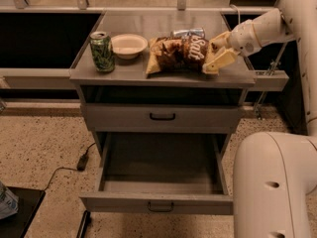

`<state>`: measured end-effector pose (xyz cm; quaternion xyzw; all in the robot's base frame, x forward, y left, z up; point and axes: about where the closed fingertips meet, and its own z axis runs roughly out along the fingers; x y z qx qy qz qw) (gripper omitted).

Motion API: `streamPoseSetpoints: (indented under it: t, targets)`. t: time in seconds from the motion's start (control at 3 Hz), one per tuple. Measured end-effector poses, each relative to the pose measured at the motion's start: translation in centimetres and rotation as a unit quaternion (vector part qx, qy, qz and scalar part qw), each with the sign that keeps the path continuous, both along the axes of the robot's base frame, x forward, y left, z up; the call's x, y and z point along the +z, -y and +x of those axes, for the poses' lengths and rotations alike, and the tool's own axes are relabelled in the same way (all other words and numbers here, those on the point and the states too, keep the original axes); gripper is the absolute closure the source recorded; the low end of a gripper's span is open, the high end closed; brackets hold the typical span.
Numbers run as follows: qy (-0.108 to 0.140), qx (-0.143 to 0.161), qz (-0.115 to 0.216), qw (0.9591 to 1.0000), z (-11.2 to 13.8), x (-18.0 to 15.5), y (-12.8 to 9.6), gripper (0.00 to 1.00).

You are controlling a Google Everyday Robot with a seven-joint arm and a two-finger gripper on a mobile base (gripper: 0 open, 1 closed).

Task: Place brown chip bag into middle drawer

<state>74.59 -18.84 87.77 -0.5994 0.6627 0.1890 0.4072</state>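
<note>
The brown chip bag [176, 55] lies on the grey cabinet top [124, 72], right of centre, with white lettering facing up. My gripper [214, 52] comes in from the right and is at the bag's right end. Its fingers [220, 60] are closing, one on each side of the bag's edge, and have not yet closed on it. The middle drawer [159, 202] is pulled out below, its deep tray empty, with a thin dark loop handle on its front.
A green can [101, 51] and a white bowl [129, 45] stand on the top, left of the bag. A crushed silver can [188, 32] lies behind the bag. A closed drawer front with a black handle [162, 116] sits above the open drawer. My base [275, 182] stands at the lower right.
</note>
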Motion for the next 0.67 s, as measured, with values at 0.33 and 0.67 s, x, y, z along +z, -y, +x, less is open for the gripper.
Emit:
streamPoseSetpoints:
  t: [0.33, 0.67]
  targets:
    - [0.000, 0.000, 0.000, 1.0000, 0.00, 0.00, 0.00, 0.88]
    - [0.000, 0.000, 0.000, 1.0000, 0.00, 0.00, 0.00, 1.00]
